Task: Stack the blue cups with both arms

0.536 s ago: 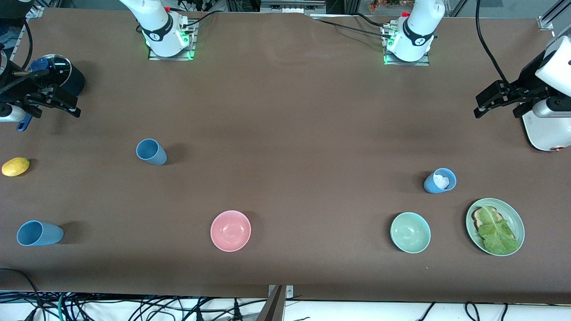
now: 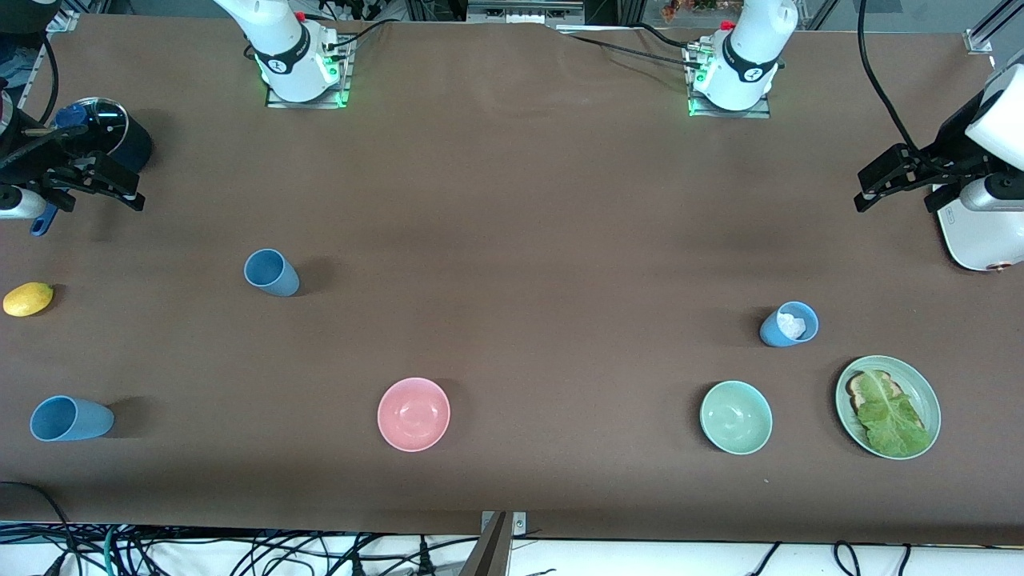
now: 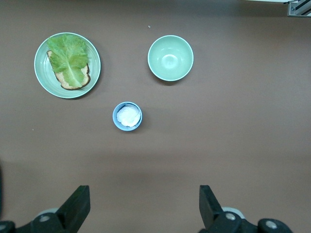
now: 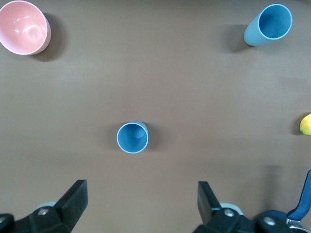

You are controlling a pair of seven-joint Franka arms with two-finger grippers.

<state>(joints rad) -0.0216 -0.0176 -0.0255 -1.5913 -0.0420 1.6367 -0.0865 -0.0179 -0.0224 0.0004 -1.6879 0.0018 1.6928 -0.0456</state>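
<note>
Three blue cups stand on the brown table. One cup [image 2: 270, 272] is beneath my right wrist camera [image 4: 132, 137]. A second cup [image 2: 70, 418] is near the front edge at the right arm's end and also shows in the right wrist view [image 4: 268, 25]. The third cup [image 2: 789, 324] holds something white and also shows in the left wrist view [image 3: 128, 116]. My right gripper [image 2: 120, 188] is open and empty, high beside the saucepan, fingers spread [image 4: 142, 201]. My left gripper [image 2: 892, 188] is open and empty, high over the left arm's end [image 3: 144, 204].
A pink bowl [image 2: 414, 414] and a green bowl [image 2: 736, 417] sit near the front edge. A green plate [image 2: 926, 396] with toast and lettuce is beside the third cup. A navy lidded saucepan [image 2: 120, 136] and a lemon [image 2: 28, 298] are at the right arm's end.
My left gripper has not moved. My right gripper and the cups have not moved.
</note>
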